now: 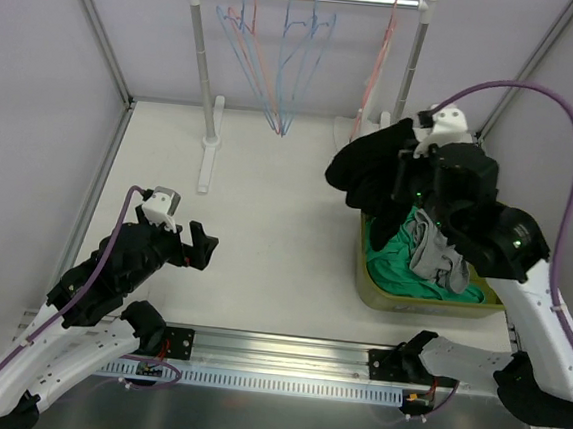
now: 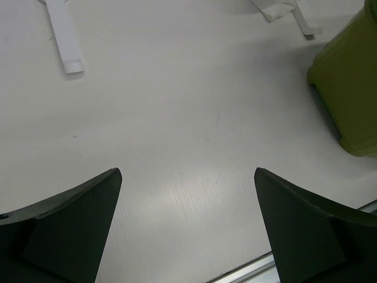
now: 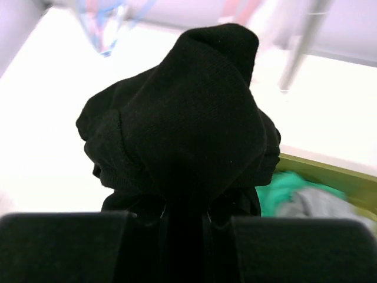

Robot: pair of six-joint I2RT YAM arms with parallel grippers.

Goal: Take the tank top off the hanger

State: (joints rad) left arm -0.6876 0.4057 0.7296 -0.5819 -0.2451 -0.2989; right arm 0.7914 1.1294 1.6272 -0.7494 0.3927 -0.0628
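Right fingers clamped on bunched black tank top, near green bin. Left fingers spread wide, empty, above tabletop.

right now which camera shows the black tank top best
The right wrist view: the black tank top fills the middle of the frame, bunched up in the right gripper. The top external view shows it as a smaller dark bundle by the green bin. The left wrist view shows none of it.

No readable text, labels or nos. anywhere.
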